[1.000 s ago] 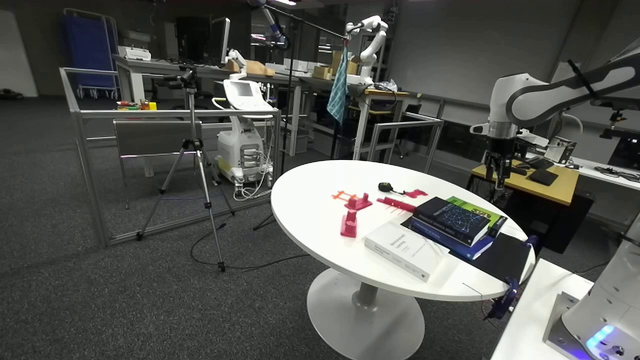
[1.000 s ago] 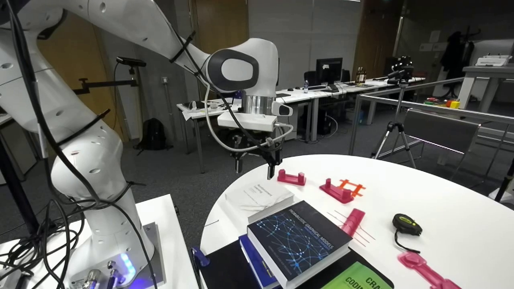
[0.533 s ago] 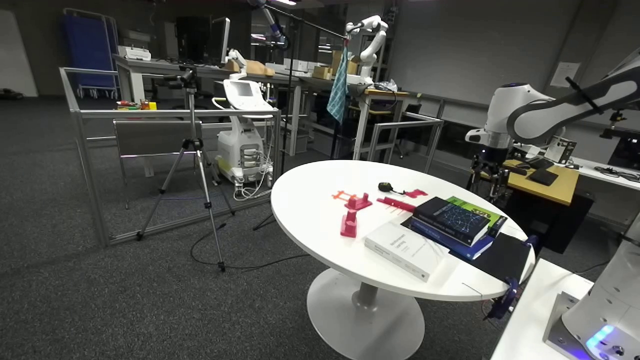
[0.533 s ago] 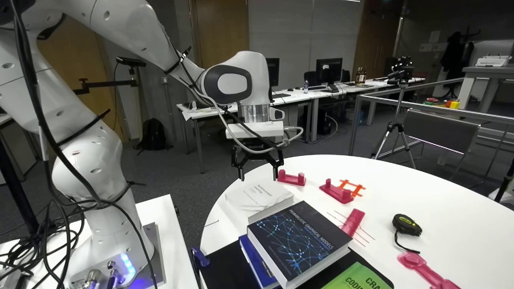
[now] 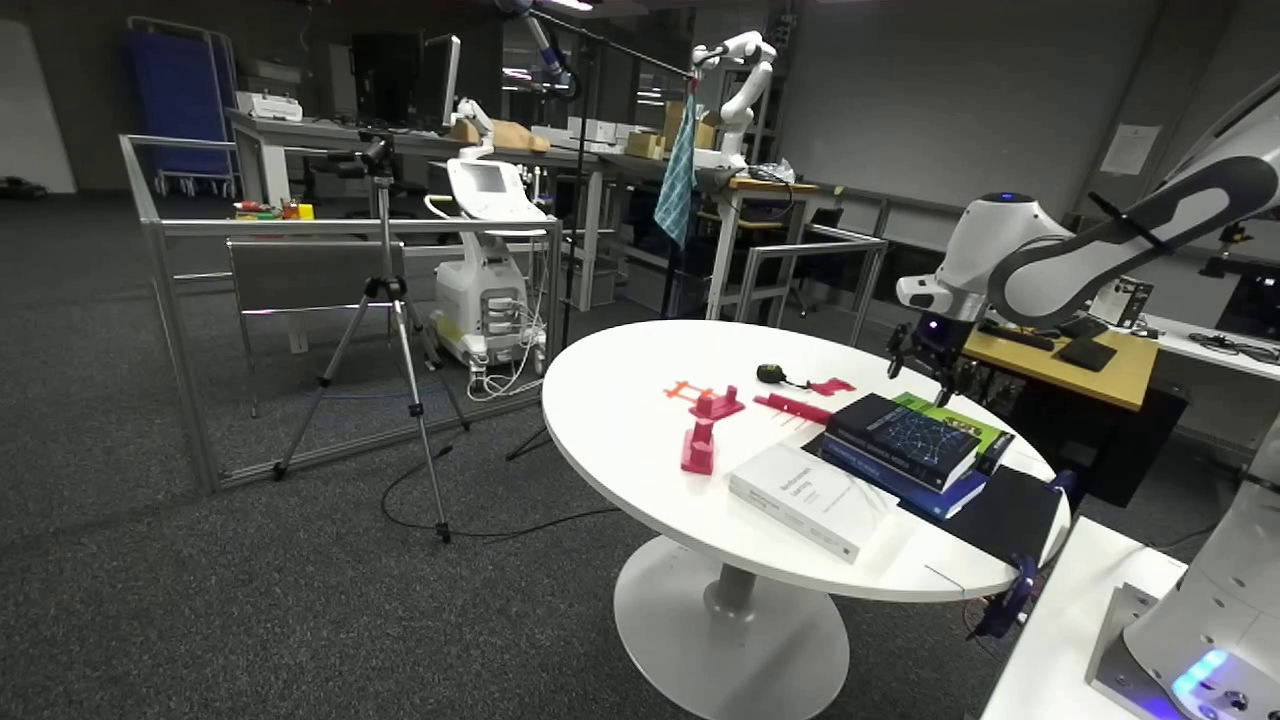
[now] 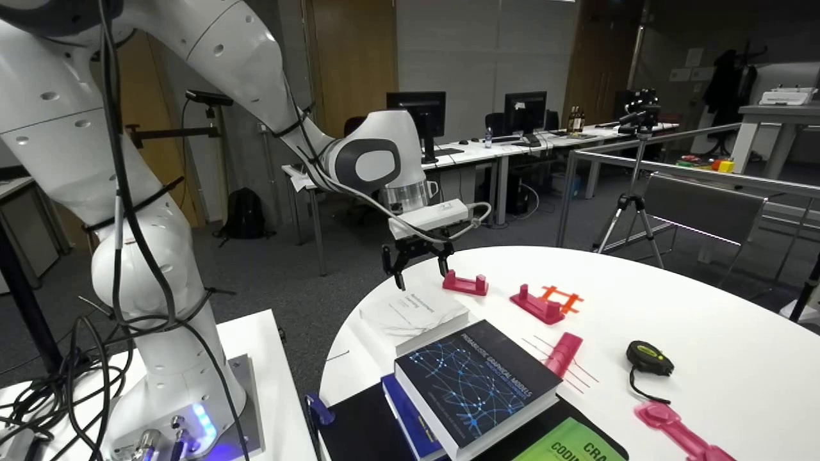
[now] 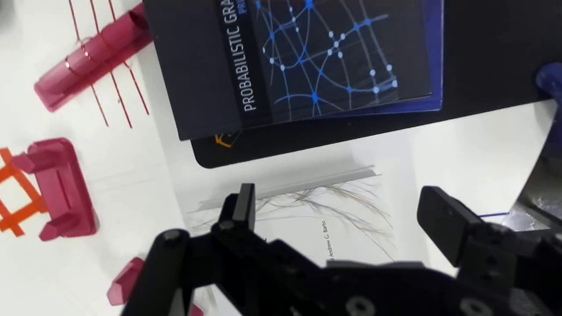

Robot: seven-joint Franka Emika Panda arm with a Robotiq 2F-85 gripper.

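showing author's name (image 7: 326, 241) on white book (image 7: 298, 230): wrist view only; showing green book (image 6: 567, 443): both exterior views only. white book lies on round table (image 5: 630, 400) beside dark book (image 6: 477, 384). arm (image 6: 246, 61) arches down, claw (image 6: 421, 278) spread, tilted, hanging over white book.

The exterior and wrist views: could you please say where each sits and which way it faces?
An exterior view: sits nearest the white book, facing across the table; arm, gripper and base at picture right.
An exterior view: sits nearest the green book, facing monitors; arm and base at picture left.
Wrist view: sits above the gripper's open fingers, looking down at the dark book.
Both exterior views share table, gripper and tripod.
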